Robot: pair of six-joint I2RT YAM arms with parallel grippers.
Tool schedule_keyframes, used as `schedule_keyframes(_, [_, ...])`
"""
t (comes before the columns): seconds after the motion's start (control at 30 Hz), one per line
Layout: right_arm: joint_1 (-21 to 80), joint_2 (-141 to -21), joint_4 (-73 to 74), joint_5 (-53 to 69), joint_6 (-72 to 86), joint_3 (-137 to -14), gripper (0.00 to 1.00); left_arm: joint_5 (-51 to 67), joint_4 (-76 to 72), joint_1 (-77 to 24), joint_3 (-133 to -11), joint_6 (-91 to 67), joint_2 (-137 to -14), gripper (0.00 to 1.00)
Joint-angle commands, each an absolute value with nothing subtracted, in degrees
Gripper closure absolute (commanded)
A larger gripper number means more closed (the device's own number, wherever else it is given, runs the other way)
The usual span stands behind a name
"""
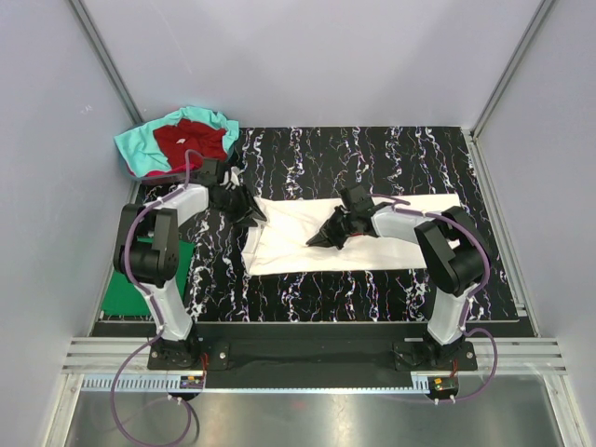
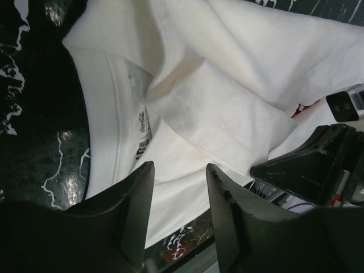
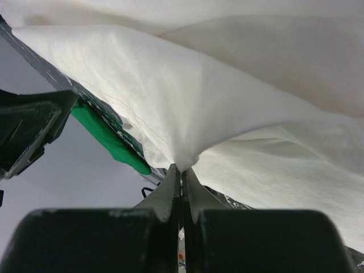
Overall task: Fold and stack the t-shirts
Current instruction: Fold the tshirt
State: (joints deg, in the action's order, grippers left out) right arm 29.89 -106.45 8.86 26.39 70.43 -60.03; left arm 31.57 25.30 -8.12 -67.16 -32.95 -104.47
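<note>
The white t-shirt [image 1: 289,237] lies stretched across the black marbled table [image 1: 372,149], partly folded. My left gripper [image 1: 253,216] hovers at its left end by the collar. In the left wrist view that gripper [image 2: 180,166] is open, its fingers apart over the white cloth [image 2: 227,85] beside the neck label [image 2: 144,122]; a sliver of red print [image 2: 301,108] shows. My right gripper [image 1: 317,240] is at the shirt's middle, shut on a pinched fold of the white cloth [image 3: 227,96] and lifting it; the fingertips [image 3: 182,169] meet on the fabric.
A dark red shirt [image 1: 191,140] lies on a teal one [image 1: 135,149] in a heap at the table's back left corner. A green shirt [image 1: 130,289] lies flat at the left edge, beside the left arm's base. Grey walls close in the sides.
</note>
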Motion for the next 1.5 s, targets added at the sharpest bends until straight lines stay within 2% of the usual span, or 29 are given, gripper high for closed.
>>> schedule_keyframes(0.0, [29.5, -105.6, 7.0, 28.8, 69.1, -59.3, 1.00, 28.7, 22.2, -8.9, -71.6, -28.2, -106.9, 0.57])
schedule_keyframes(0.2, [28.7, -105.6, 6.7, 29.8, 68.6, -58.4, 1.00, 24.9, 21.9, -9.6, -75.1, -23.2, -110.6, 0.56])
schedule_keyframes(0.4, [27.0, -103.9, 8.0, 30.3, 66.8, -57.0, 1.00, 26.9, 22.0, -10.3, -78.1, -21.8, -112.7, 0.55])
schedule_keyframes(0.57, [25.8, -103.9, 7.9, 31.7, 65.5, -56.8, 1.00, 29.7, 23.1, -11.2, -77.7, -21.3, -112.0, 0.45])
schedule_keyframes(0.63, [25.6, -104.1, 7.6, 32.2, 65.4, -57.0, 1.00, 31.5, 22.5, -11.4, -77.1, -20.5, -111.5, 0.44])
schedule_keyframes(0.73, [25.4, -104.8, 7.0, 33.0, 65.5, -56.9, 1.00, 33.0, 20.9, -11.8, -76.5, -18.3, -111.4, 0.45])
schedule_keyframes(0.87, [25.1, -105.2, 6.5, 33.7, 65.4, -57.0, 1.00, 35.5, 17.9, -11.8, -74.7, -17.1, -110.6, 0.55])
schedule_keyframes(1.0, [24.9, -105.2, 6.5, 33.8, 65.4, -57.0, 1.00, 36.5, 16.0, -11.8, -72.1, -17.5, -108.6, 0.55])
schedule_keyframes(1.33, [24.4, -105.1, 6.0, 34.2, 65.5, -56.6, 1.00, 24.4, 17.5, -11.8, -65.7, -21.3, -98.0, 0.54])
schedule_keyframes(1.47, [24.3, -105.2, 5.8, 34.3, 65.5, -56.4, 1.00, 27.8, 15.6, -11.7, -64.6, -21.8, -96.7, 0.53])
